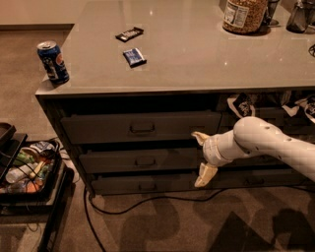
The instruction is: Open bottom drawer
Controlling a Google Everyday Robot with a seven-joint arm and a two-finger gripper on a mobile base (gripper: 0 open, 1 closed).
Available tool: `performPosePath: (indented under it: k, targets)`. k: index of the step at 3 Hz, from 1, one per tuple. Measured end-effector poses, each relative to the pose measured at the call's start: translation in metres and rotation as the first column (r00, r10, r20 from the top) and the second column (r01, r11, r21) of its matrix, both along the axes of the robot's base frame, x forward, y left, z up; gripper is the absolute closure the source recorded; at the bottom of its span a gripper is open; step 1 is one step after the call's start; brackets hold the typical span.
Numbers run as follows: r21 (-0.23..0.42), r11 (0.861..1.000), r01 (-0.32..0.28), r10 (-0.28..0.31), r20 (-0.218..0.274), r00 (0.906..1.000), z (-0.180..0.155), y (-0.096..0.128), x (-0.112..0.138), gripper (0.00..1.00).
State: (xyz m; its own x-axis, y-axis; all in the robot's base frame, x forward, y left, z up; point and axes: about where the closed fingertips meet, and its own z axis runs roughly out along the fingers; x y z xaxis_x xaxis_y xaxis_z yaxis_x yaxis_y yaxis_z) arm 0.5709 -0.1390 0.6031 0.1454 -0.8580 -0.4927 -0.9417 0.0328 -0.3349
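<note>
The bottom drawer (123, 183) is the slim dark-grey front lowest in the left stack, with a small centre pull (146, 186). It sits nearly flush under the two taller fronts. My gripper (202, 156) is open, its two cream fingers spread one above the other. It hangs in front of the right end of the middle drawer (142, 160). The lower fingertip (204, 176) is level with the top right corner of the bottom drawer, well right of the pull. My white arm (266, 145) reaches in from the right.
On the counter (197, 59) are a blue soda can (52, 61) at the left corner, two snack bars (134, 56), and a jar (245, 15). A black cart (27, 172) of items stands left of the drawers. A cable (147, 199) lies on the carpet.
</note>
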Motion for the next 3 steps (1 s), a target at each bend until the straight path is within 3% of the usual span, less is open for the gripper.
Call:
performPosePath:
  k: [1, 3]
  targets:
    - [-0.002, 1.000, 0.004, -0.004, 0.004, 1.0000, -0.001, 0.001, 0.002, 0.00]
    - [0.054, 0.998, 0.029, -0.029, -0.001, 0.9996, -0.075, 0.002, 0.001, 0.00]
